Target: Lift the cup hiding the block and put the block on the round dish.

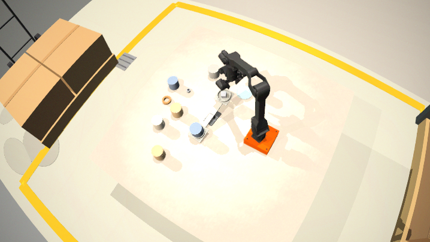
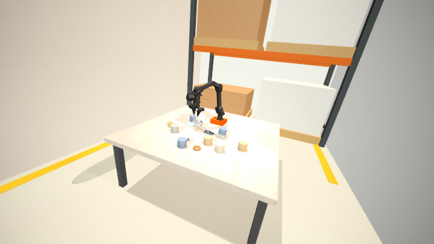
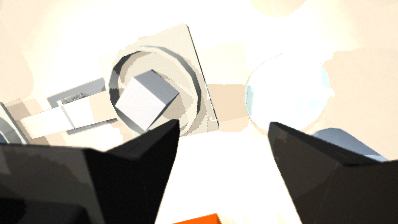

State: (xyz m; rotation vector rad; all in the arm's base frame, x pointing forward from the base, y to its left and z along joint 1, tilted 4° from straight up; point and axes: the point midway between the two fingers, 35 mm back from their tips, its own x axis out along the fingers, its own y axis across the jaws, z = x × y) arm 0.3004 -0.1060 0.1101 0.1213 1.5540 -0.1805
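A grey-white block (image 1: pixel 223 95) (image 3: pixel 145 97) lies uncovered in the round seat at one end of the balance (image 1: pixel 214 114) (image 3: pixel 180 42). A pale blue cup (image 1: pixel 196 129) (image 2: pixel 222 130) stands on the balance's other end. The second pale blue cup (image 2: pixel 192 117) (image 3: pixel 345 142) stands on the table beside the pale blue round dish (image 1: pixel 244 92) (image 2: pixel 190 124) (image 3: pixel 287 92); in the top view the arm hides it. My gripper (image 1: pixel 224 87) (image 2: pixel 197 112) (image 3: pixel 223 127) is open and empty. It hangs above the table between the block and the dish, closer to the block.
Loose cylinders stand around: blue (image 1: pixel 173 82), tan (image 1: pixel 176 109), white (image 1: pixel 157 121), yellow (image 1: pixel 157 152), grey-beige (image 1: pixel 213 71). An orange ring (image 1: pixel 166 97) and a small nut (image 1: pixel 188 90) lie left of the balance. The arm's orange base (image 1: pixel 260 139) is on the right.
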